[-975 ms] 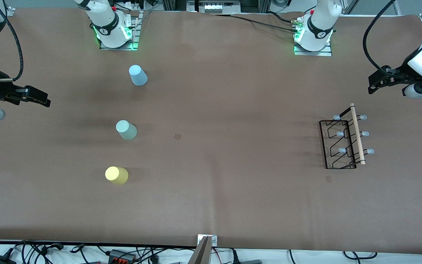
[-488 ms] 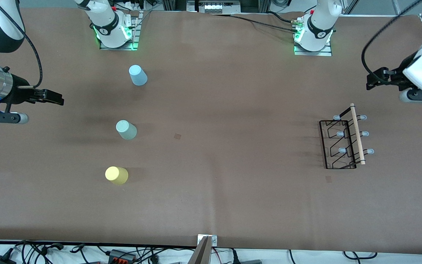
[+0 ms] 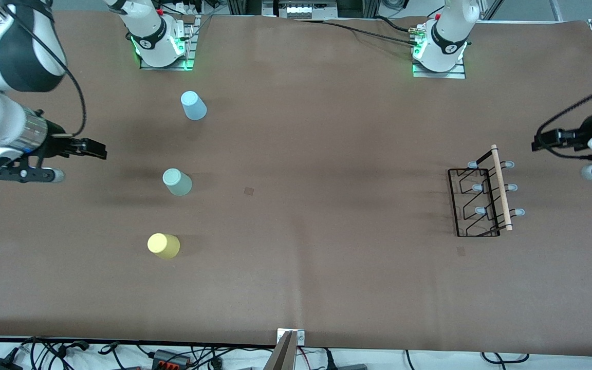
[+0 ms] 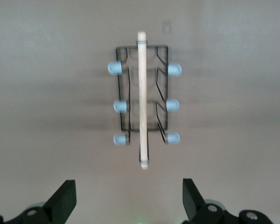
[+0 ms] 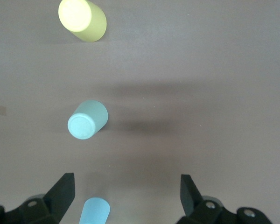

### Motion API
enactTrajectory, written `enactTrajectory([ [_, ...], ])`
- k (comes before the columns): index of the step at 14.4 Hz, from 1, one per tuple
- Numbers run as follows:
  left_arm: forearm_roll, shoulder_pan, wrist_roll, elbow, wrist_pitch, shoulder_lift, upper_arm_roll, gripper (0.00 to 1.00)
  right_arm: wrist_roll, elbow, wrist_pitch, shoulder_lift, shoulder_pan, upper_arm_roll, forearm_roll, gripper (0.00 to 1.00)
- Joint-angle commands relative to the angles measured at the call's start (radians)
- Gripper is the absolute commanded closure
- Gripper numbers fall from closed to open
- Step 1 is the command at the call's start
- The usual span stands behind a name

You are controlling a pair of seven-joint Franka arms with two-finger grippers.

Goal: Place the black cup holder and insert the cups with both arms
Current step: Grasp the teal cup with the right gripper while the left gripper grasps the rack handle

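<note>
Brown paper covers the whole counter (image 3: 327, 288), and nothing on it is in play yet. Toward the left arm's end stands the black cup holder (image 3: 481, 198), upright on its wire base, wooden rod handle on top, all six light-blue-tipped pegs bare. Over the counter just beside it, at that same end, the left hand (image 3: 545, 140) hovers with fingers spread wide and nothing between them; in the left wrist view the rack (image 4: 143, 100) lies straight ahead between those fingers. Toward the right arm's end, three cups stand upside down, well apart in a loose line: the light blue cup (image 3: 193, 105) farthest from the front camera, the pale green cup (image 3: 177, 182) in the middle, the yellow cup (image 3: 163, 245) nearest. The right hand (image 3: 93, 149) is over bare counter near the green one, fingers also parted and empty. It looks aimed at that cup, though the angle makes that hard to call. So the score stands at zero: the holder isn't grasped or placed, and no cup is on a peg. Everything is left to do.
</note>
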Motion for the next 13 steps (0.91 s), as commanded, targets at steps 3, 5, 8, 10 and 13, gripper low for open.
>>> enactTrajectory([
  [3,0.015,0.002,0.08,-0.167,0.318,0.01,-0.01,0.0,0.008,-0.169,0.181,-0.057,0.016,0.001,0.01,0.0],
  [5,0.013,0.002,0.08,-0.256,0.395,0.005,-0.014,0.01,0.022,-0.225,0.312,-0.037,0.044,-0.001,0.01,0.0],
  [8,0.009,0.002,0.065,-0.385,0.548,0.011,-0.014,0.07,0.07,-0.24,0.46,0.058,0.108,-0.001,0.01,0.0],
  [10,-0.001,0.002,0.063,-0.462,0.652,0.013,-0.016,0.08,0.102,-0.24,0.55,0.116,0.15,-0.001,0.005,0.0],
  [13,-0.001,0.002,0.059,-0.482,0.673,0.013,-0.016,0.25,0.102,-0.267,0.635,0.162,0.167,-0.001,0.002,0.0],
])
